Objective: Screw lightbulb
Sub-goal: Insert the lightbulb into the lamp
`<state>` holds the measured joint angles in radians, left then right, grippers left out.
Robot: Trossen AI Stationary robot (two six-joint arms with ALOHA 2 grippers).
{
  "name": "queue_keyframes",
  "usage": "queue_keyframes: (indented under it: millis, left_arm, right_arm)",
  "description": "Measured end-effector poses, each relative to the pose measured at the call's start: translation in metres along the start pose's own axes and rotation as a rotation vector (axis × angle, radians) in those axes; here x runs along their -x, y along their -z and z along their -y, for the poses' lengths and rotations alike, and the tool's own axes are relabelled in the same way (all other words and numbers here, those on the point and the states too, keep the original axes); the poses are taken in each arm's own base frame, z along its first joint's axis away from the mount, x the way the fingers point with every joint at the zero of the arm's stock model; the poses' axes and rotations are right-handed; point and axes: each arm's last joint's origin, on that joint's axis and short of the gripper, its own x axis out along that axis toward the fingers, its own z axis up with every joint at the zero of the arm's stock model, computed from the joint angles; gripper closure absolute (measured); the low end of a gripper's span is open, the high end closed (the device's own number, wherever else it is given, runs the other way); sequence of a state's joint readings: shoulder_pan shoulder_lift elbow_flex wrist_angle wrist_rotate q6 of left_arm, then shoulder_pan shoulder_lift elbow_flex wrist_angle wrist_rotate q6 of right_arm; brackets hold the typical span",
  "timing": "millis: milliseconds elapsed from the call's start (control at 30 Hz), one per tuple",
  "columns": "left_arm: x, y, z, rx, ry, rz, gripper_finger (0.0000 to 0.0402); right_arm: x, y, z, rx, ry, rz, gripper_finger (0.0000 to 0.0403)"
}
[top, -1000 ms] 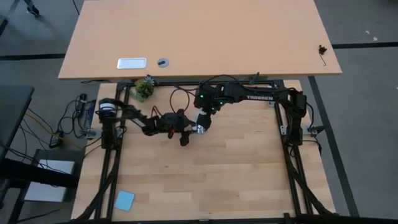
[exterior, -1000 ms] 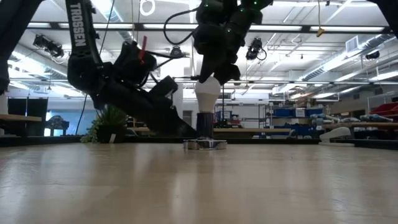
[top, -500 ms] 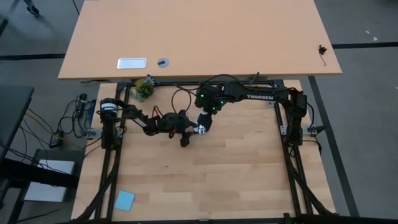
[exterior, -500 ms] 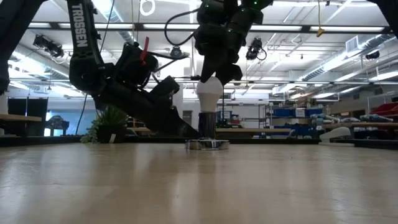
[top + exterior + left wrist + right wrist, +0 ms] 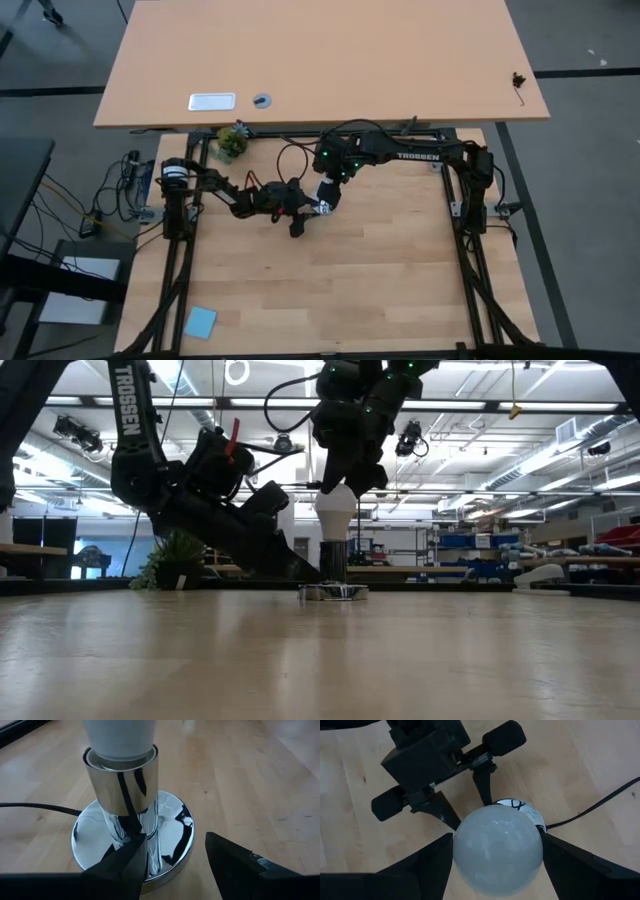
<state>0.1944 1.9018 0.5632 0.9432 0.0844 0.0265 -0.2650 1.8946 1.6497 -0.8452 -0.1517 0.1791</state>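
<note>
Behind the bench the low view showed a big workshop hall with strip lights on the ceiling, shelving off to the right and a potted plant at the left. From above, the work surface was pale wood planks in a dark frame, with a larger tan table beyond its far edge and a blue sticky note near the left corner on the near side.

Pretty much all the action sat at the far side of the bench, a bit left of centre. The lightbulb stood upright with its base down in the chrome socket, which rose from a round shiny base disc with a black cord running off it. The right gripper came down from above, its jaws closed around the bulb's white globe. The left gripper lay low from the left, jaws part open beside the socket stem just over the disc, not clearly touching it.

Lots of bare plank on the near half and the right side.
</note>
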Motion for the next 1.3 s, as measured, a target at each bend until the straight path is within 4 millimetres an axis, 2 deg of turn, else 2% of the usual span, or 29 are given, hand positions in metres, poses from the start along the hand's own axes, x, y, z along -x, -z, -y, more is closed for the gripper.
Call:
queue_keyframes:
  millis: [533, 800, 1033, 1167, 1300]
  left_arm:
    - [0.0, 0.001, 0.0, 0.002, 0.008, -0.015, 0.0194]
    - [0.0, 0.001, 0.0, 0.002, 0.008, -0.013, 0.0194]
    - [0.0, 0.001, 0.0, 0.002, 0.008, -0.013, 0.0194]
    - [0.0, 0.001, 0.0, 0.002, 0.008, -0.013, 0.0194]
    - [0.0, 0.001, 0.0, 0.002, 0.008, -0.013, 0.0194]
  right_arm:
    - [0.0, -0.005, 0.007, 0.015, 0.057, 0.053, 0.0062]
    - [0.007, -0.007, 0.006, 0.071, 0.072, 0.086, 0.0056]
    - [0.019, -0.008, 0.003, 0.247, 0.077, 0.112, 0.0056]
    - [0.019, -0.004, 0.004, 0.358, 0.08, 0.072, 0.0057]
    - [0.019, -0.003, 0.003, 0.387, 0.057, 0.06, 0.0066]
